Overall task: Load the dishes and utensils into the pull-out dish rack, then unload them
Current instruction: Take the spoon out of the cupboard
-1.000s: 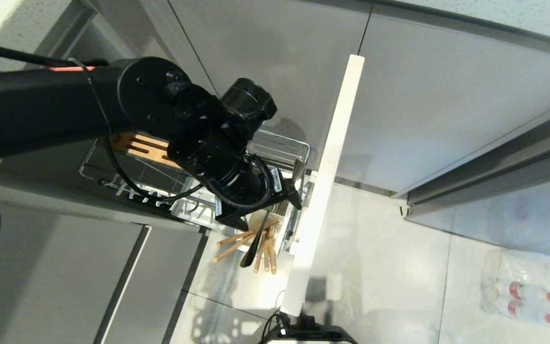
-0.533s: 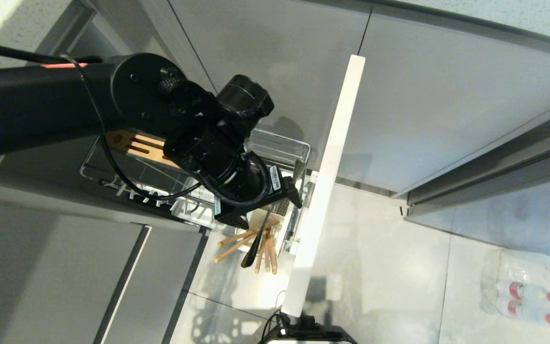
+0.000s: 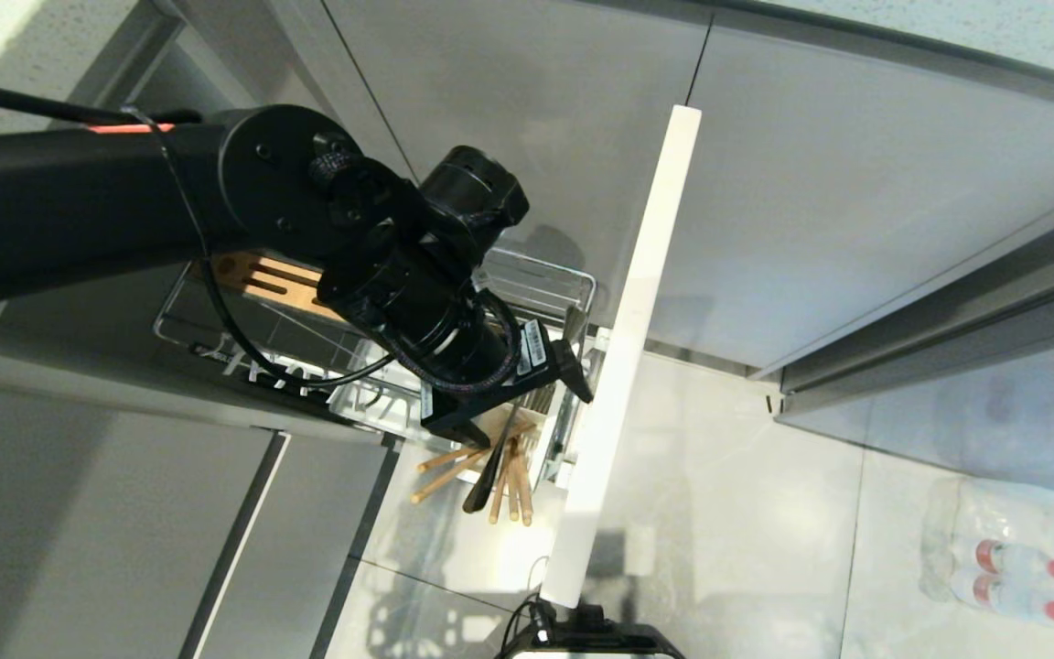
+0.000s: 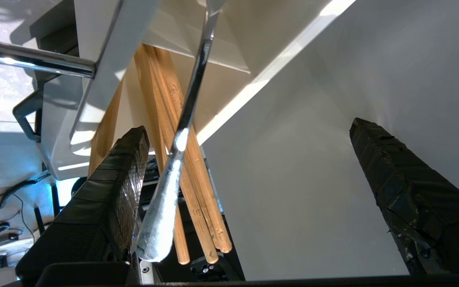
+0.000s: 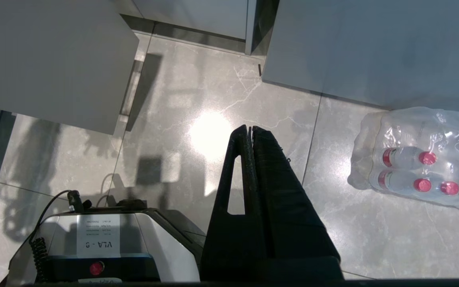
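Head view: left gripper reaching down over the pull-out dish rack, fingers spread wide above the white utensil caddy at the rack's front corner, just behind the white cabinet-front panel. Wooden chopsticks and a dark-handled spoon standing in the caddy, handles fanning out toward the floor side. Slotted wooden bar showing behind the arm. White stickers on the wrist, print too small to read. Shrink-wrapped pack of red-capped water bottles on the tiled floor, well apart to the right.

Left wrist view: two black fingers wide apart, gripping nothing. Spoon's shiny metal stem and the bundle of chopsticks just beside one finger, rising from the caddy; pale panel between the fingers.

Right wrist view: right gripper pressed together, empty, hanging over the floor above the robot's base. Label there shown upside down, reading "VLA - 9". Bottle pack alongside.
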